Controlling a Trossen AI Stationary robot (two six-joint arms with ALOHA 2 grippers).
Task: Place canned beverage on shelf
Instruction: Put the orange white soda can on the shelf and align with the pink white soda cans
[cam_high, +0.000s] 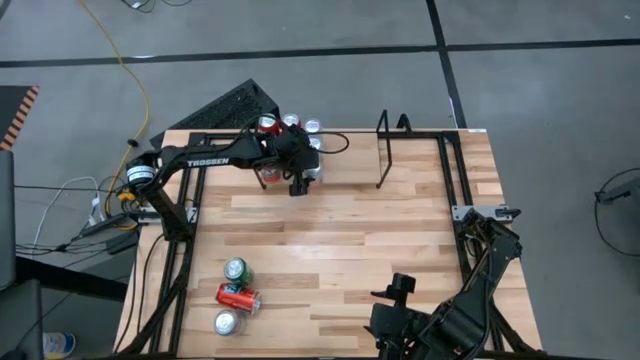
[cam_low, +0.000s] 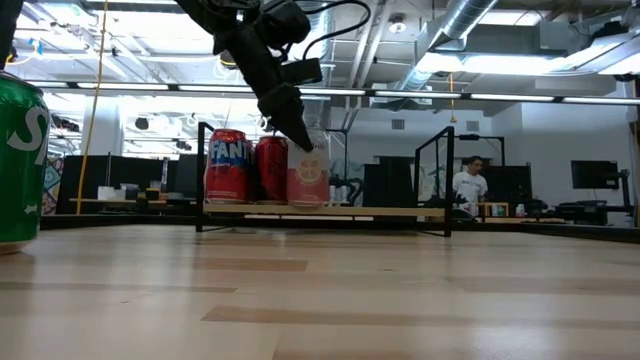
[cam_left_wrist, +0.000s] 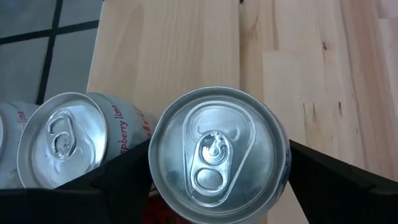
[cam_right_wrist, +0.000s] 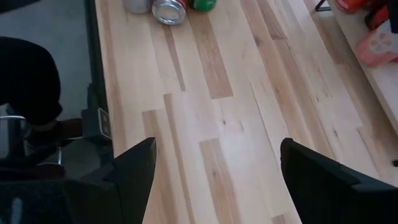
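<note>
The shelf (cam_high: 383, 150) is a low black rod rack at the table's far edge, its right end loop (cam_low: 447, 170) standing upright. Several cans stand on its left part, among them a Fanta can (cam_low: 226, 165) and a red can (cam_low: 270, 168). To their right a pink can (cam_low: 308, 175) stands upright on the rack, its silver top (cam_left_wrist: 217, 152) between the fingers of my left gripper (cam_high: 297, 178). My right gripper (cam_right_wrist: 214, 168) hovers open over the near right of the table (cam_high: 400, 290), with nothing between its fingers. My left gripper has the pink can between its two fingers, one on each opposite side of the wall (cam_left_wrist: 285, 167) just under the top rim. The fingers (cam_low: 292, 122) slant down from above and from the table's left. The can stands upright with its base on the shelf.
Three loose cans sit at the near left: a green one upright (cam_high: 236, 270), a red one on its side (cam_high: 238, 297) and a silver one (cam_high: 227, 322). The shelf's right half and the table's middle are bare wood. A person (cam_low: 467, 185) is in the room beyond.
</note>
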